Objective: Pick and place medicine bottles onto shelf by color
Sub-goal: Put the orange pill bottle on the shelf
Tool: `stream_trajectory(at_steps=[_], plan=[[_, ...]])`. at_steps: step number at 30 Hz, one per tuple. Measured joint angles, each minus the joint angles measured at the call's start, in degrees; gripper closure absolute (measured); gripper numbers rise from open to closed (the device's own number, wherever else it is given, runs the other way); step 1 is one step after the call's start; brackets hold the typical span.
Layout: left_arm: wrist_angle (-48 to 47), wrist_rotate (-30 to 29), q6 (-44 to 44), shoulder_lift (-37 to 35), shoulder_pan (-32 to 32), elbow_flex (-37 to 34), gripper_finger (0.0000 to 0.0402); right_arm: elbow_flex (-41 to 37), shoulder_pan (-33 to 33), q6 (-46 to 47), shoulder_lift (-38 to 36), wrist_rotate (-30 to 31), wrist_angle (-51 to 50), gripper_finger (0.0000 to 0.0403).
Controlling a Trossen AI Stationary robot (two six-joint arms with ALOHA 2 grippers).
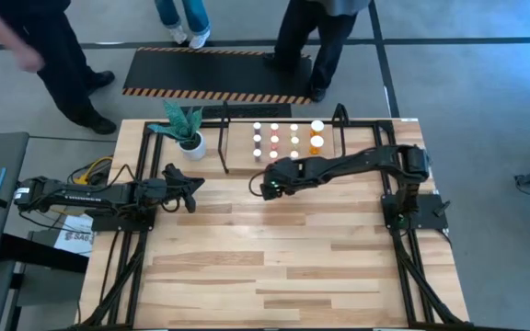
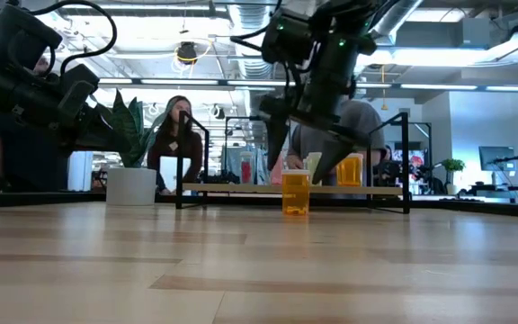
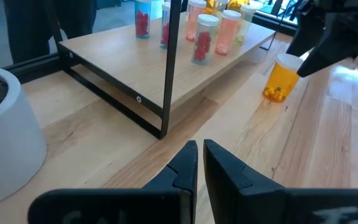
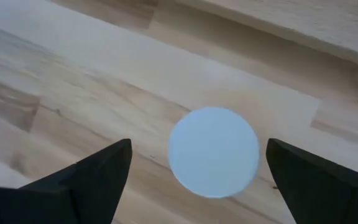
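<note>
From above, the right gripper [image 1: 269, 187] hangs over one orange bottle [image 2: 296, 192] standing on the table just in front of the shelf [image 1: 237, 165]; a crooked drop could knock it over.

From table height, its fingers are spread wide, holding nothing.

The left gripper [image 3: 199, 163] is pinched shut and empty, waiting at the left.

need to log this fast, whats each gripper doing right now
Left gripper: shut, holding nothing, beside the white plant pot.
Right gripper: open, above the white-capped orange medicine bottle, holding nothing.
</note>
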Motion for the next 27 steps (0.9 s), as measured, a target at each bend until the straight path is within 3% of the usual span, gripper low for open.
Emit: stream_trajectory(at_steps=[11,22,27], plan=[[0.0,-0.1,0.0,0.0,0.0,0.0,0.0388,4.2,-1.0,-0.4,6.1,-1.0,-1.7,0.0027],[0.0,-0.1,0.0,0.0,0.0,0.0,0.0388,6.0,-1.3,-0.4,7.5,-1.3,-3.2,0.0125],[0.0,-0.1,0.0,0.0,0.0,0.0,0.0388,6.0,-1.3,-0.4,7.5,-1.3,-3.3,0.0150]])
